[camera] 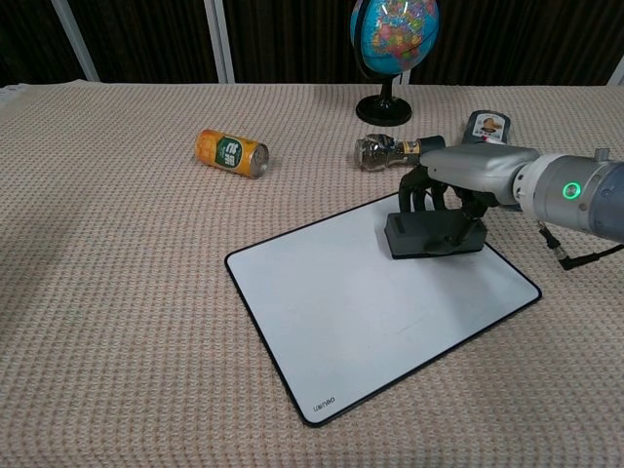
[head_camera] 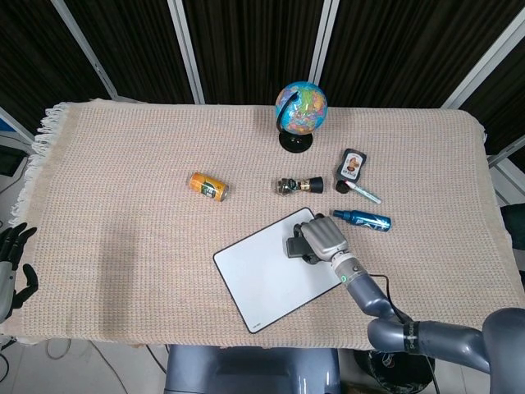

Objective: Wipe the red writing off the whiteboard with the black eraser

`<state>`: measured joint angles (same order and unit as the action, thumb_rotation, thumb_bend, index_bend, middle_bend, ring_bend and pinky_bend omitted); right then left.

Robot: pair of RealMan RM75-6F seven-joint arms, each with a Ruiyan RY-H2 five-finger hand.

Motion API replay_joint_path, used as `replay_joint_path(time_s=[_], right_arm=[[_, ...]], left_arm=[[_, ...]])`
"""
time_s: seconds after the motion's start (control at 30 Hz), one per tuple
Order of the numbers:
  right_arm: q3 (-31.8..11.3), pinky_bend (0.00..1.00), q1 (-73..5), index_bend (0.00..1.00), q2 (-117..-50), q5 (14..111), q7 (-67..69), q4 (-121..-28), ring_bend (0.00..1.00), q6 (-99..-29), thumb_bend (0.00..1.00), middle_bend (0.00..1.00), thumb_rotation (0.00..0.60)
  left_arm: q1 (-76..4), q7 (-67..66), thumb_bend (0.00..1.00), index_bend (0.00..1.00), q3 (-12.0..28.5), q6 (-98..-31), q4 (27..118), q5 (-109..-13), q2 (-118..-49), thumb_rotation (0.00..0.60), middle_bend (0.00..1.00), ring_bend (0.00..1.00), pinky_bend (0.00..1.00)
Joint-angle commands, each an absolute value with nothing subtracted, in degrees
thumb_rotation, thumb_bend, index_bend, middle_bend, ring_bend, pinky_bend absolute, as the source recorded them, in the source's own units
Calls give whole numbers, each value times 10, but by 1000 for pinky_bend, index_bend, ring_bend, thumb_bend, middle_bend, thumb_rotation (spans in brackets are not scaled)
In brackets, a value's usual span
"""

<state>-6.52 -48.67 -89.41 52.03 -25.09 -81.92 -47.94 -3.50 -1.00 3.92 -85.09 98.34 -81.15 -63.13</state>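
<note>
The right hand [camera: 458, 190] grips the black eraser [camera: 434, 234] on the whiteboard [camera: 370, 302], which looks clean. The left hand [head_camera: 12, 263] hangs open off-table.

The right hand [head_camera: 325, 239] has a silver-grey metallic back with dark, near-black fingers [camera: 425, 194] beneath. Its wrist is a smooth grey cylinder carrying a lit green indicator ring [camera: 570, 191]. A thin black cable [camera: 575, 259] runs off the forearm. The arm's lower segments are darker grey. The left hand [head_camera: 11, 264] is black, seen at the frame edge.
</note>
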Motion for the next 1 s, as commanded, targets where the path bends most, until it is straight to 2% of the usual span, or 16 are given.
replay_joint_path(time_s=[0.03, 0.4, 0.77, 1.0], right_arm=[[-75, 260, -492, 521, -902, 517, -249, -809, 463, -479, 381, 490, 600], [-89, 261, -501, 521, -914, 487, -264, -793, 463, -488, 381, 490, 600], [-46, 261, -455, 522, -858, 516, -262, -895, 464, -524, 381, 493, 600], [-11, 261, -424, 522, -853, 553, -273, -951, 464, -561, 381, 493, 600]], left_arm=[[-35, -10, 740, 117, 39, -851, 983, -811, -631, 600, 45, 0, 0], [-35, -9, 740, 117, 41, -851, 984, -809, -630, 600, 45, 0, 0], [-35, -9, 740, 117, 40, -852, 985, -811, -630, 600, 45, 0, 0], [-34, -11, 740, 117, 39, -853, 985, -812, -630, 600, 45, 0, 0]])
